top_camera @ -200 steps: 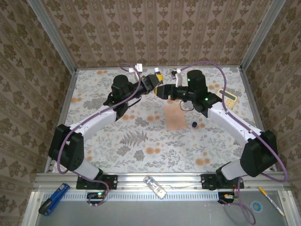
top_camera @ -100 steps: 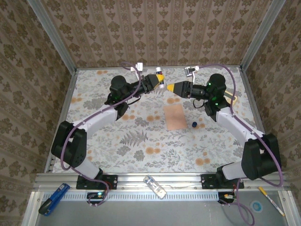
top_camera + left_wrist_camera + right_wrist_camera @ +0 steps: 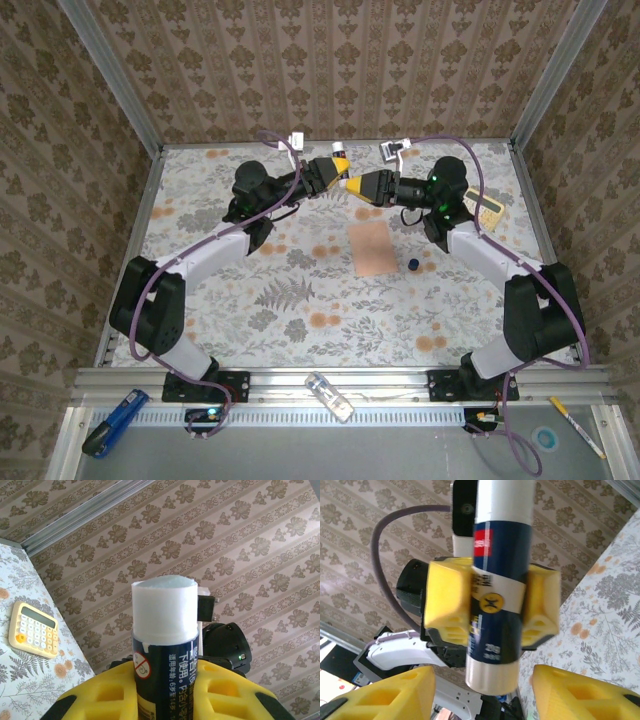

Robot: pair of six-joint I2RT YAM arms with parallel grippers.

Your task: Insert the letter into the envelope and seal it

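My left gripper (image 3: 341, 168) is raised over the far middle of the table, shut on a dark blue glue stick (image 3: 165, 630) whose white end points away from it. My right gripper (image 3: 358, 184) faces it tip to tip and is open. In the right wrist view the stick (image 3: 497, 595) sits between the left gripper's yellow pads (image 3: 447, 602). Its pale end hangs between my own fingers (image 3: 385, 695) without touching them. The salmon-pink envelope (image 3: 371, 248) lies flat on the table below, and I cannot make out its flap. The letter is hidden.
A small dark blue cap (image 3: 413, 264) lies just right of the envelope. A yellow calculator (image 3: 485, 208) rests at the far right, also seen at the left of the left wrist view (image 3: 33, 629). A clear bottle (image 3: 330, 395) lies on the front rail.
My right gripper has risen slightly, turned on its axis, closed in on the glue stick's end and narrowed a little. The left gripper has kept its hold.
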